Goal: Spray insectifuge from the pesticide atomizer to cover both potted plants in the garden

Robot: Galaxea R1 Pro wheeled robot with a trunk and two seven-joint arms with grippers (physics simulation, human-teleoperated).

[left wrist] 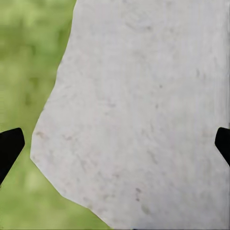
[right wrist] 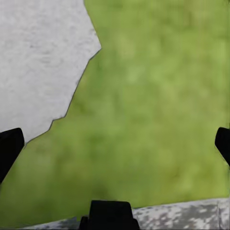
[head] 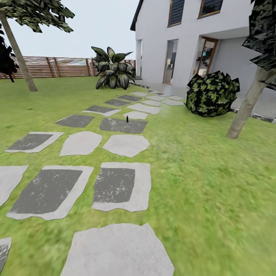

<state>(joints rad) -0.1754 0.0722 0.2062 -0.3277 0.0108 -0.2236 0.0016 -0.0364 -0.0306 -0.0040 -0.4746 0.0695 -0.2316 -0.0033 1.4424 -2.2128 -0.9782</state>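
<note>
Far ahead on the stone path, a tiny slim dark upright thing, apparently the pesticide atomizer point(head: 127, 119), stands at the far edge of a dark paving slab point(head: 123, 125). The two small potted plants are out of view. The left wrist view looks down on a pale paving stone point(left wrist: 143, 110), and my left gripper point(left wrist: 115, 143) is open, its black fingertips point(left wrist: 9, 146) wide apart at the picture's edges. Over the lawn point(right wrist: 153, 96), my right gripper point(right wrist: 115, 143) is open too, with nothing between its fingers.
Grey and pale paving stones run ahead towards a white house point(head: 184, 38). A large striped-leaf plant point(head: 112, 69) stands before the brown slatted fence point(head: 57, 67). A dark bush point(head: 212, 94) and a leaning trunk point(head: 247, 105) are at the right, another tree point(head: 19, 50) at the left.
</note>
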